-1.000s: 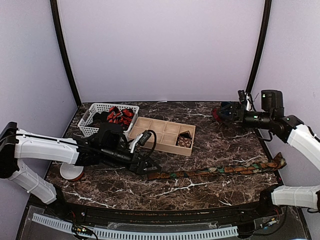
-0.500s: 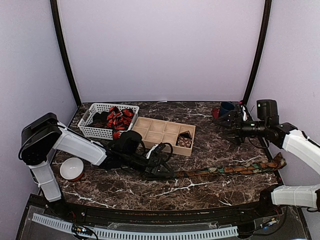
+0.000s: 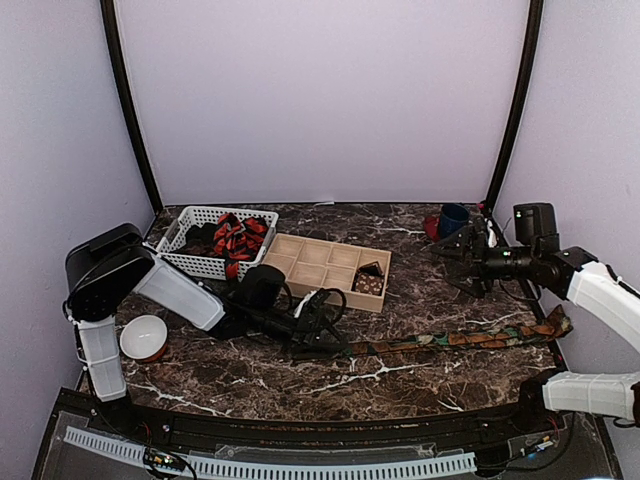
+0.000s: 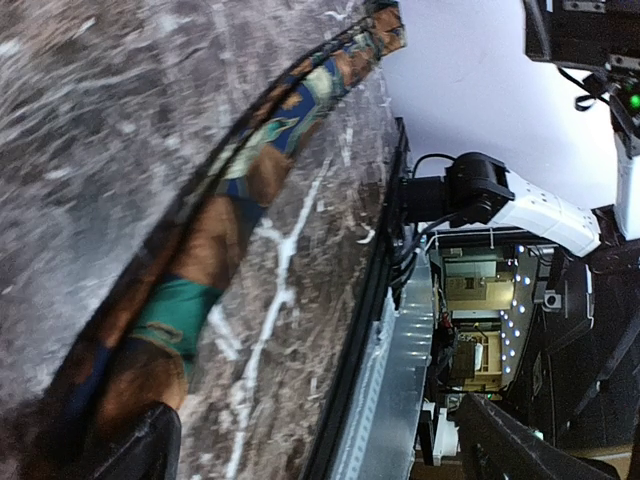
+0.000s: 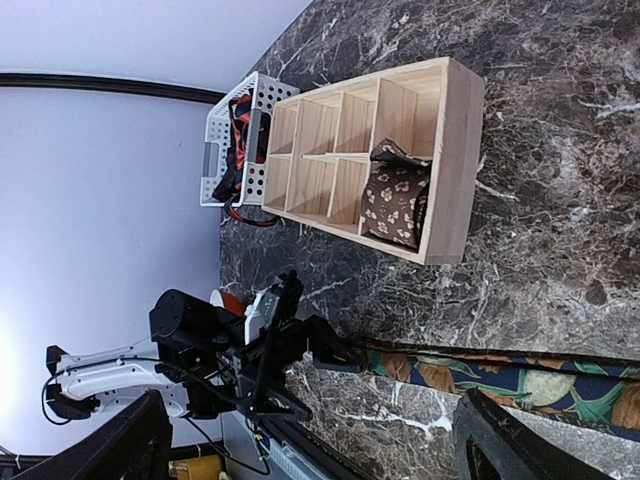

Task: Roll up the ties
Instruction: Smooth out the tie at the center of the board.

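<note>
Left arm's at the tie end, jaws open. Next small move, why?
Probably close the left gripper on the end of the tie: its jaws stand open at that end, the tie lies flat and stretched out on the table, and the right gripper hangs open, away from it.

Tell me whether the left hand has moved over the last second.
Yes. The left hand shifted rightward, past the wooden tray's middle, over the tie's left end.
</note>
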`<action>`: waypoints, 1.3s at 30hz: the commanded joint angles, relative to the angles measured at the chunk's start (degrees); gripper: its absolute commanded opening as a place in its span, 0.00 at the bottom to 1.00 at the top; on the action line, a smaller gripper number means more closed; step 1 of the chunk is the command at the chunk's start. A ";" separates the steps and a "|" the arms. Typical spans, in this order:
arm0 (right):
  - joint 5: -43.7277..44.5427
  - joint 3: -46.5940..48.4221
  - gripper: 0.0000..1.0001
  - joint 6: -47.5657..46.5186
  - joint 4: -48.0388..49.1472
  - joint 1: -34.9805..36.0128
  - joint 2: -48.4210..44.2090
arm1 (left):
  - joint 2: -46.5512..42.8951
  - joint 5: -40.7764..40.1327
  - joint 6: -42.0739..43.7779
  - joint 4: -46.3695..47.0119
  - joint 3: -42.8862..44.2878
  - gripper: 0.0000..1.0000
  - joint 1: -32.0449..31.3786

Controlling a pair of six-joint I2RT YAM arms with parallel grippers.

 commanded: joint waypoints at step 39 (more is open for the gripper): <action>-2.74 -1.81 0.98 -6.61 -1.80 -0.30 1.20 | 9.74 -9.36 7.30 -14.18 16.54 0.99 -2.73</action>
